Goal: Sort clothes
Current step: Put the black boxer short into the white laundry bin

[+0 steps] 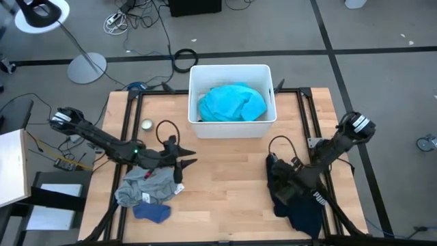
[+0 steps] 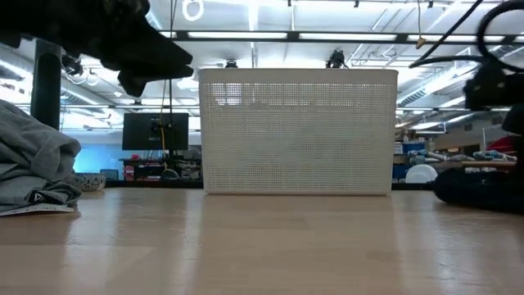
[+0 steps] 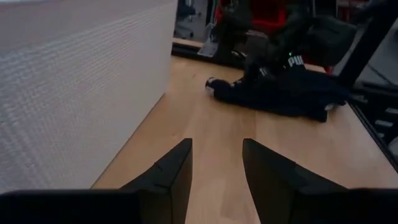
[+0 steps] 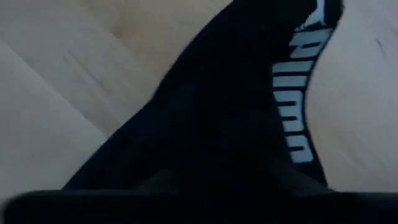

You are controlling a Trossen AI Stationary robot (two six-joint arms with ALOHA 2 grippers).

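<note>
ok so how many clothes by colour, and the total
turquoise: 1, in the white bin
grey: 1, front left
blue: 1, small, front left
navy: 1, under the right gripper
total: 4 visible

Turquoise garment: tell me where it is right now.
In the high view the turquoise garment lies inside the white bin at the table's far middle, apart from the grey clothes on the left and the navy garment on the right.

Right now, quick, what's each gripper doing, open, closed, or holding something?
Left gripper: open, empty, above the wooden table beside the grey garment.
Right gripper: down on the navy garment with white-lettered band; cannot be told.
</note>
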